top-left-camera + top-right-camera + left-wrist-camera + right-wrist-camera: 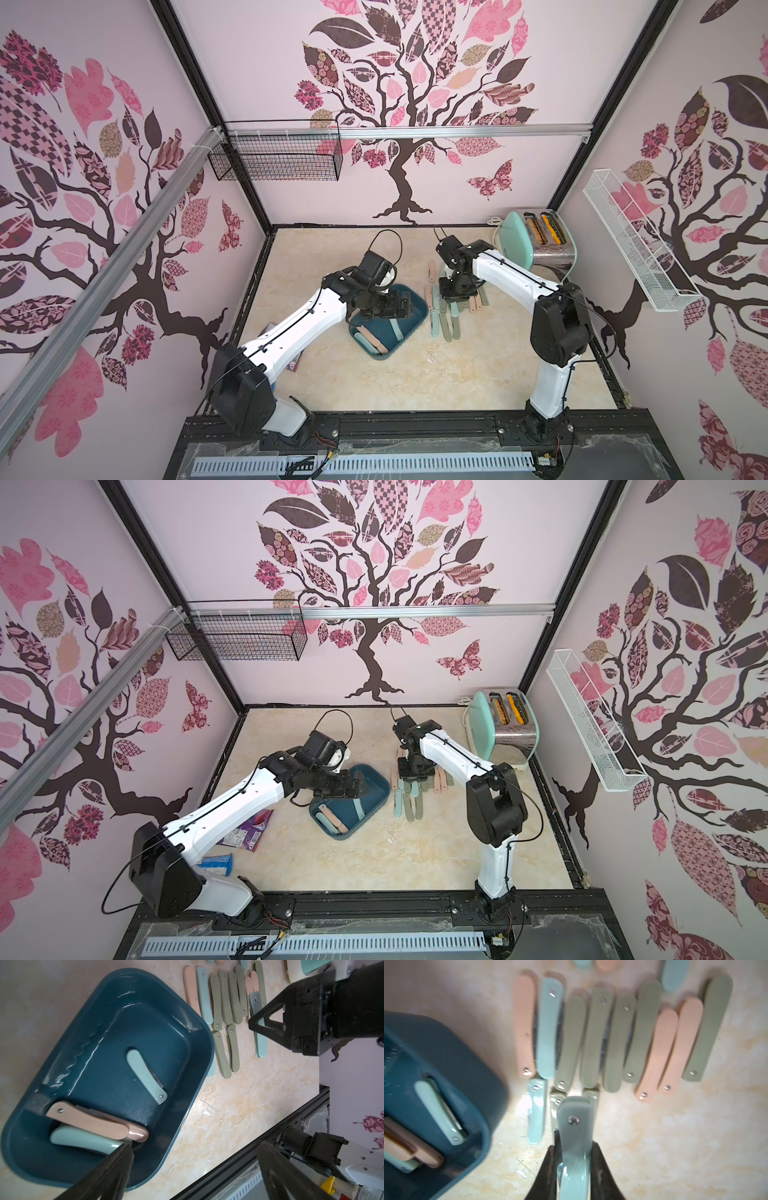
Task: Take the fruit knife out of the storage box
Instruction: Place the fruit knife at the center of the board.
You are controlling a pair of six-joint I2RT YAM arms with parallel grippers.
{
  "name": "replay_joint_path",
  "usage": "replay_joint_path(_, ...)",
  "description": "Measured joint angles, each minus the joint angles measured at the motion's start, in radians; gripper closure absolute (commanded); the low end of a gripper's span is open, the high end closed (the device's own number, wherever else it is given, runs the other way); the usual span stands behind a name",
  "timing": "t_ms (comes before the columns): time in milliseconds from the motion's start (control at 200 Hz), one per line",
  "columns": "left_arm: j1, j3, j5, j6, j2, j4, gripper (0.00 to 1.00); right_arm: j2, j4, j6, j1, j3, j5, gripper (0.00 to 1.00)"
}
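The dark teal storage box (419, 318) sits mid-table. Inside it lie a pale blue folded fruit knife (146, 1076), a pink one (89, 1121) and another pale blue one (83, 1139). My left gripper (195, 1147) hangs open over the box's right side, with nothing between its fingers (401, 307). My right gripper (574, 1147) is shut on a pale teal folded fruit knife (574, 1126), just right of the box. It holds the knife low over a row of several pink, blue and green folded knives (612, 1039) on the table (446, 322).
A mint and chrome toaster (544, 245) stands at the back right corner. A black wire basket (278, 160) hangs on the back wall, a white one (636, 245) on the right wall. Snack packets (245, 833) lie under the left arm.
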Motion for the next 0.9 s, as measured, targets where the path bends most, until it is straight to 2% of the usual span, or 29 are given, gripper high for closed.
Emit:
replay_joint_path(165,-0.047,0.077,0.026,0.005,0.108,0.016,0.02,-0.054,0.038,0.001,-0.046,-0.162,-0.001,0.95)
replay_joint_path(295,-0.061,0.097,0.04,0.009,0.13,0.021,0.02,-0.053,0.071,0.005,-0.06,-0.241,-0.005,0.95)
replay_joint_path(715,-0.061,0.096,0.043,0.018,0.13,0.016,0.02,0.035,0.132,0.008,-0.064,-0.25,-0.021,0.93)
replay_joint_path(760,-0.061,0.095,0.043,0.018,0.13,0.016,0.02,0.037,0.133,0.008,-0.064,-0.249,-0.024,0.9)
replay_joint_path(900,-0.061,0.091,0.043,0.021,0.128,0.013,0.02,0.037,0.136,0.01,-0.064,-0.242,-0.025,0.75)
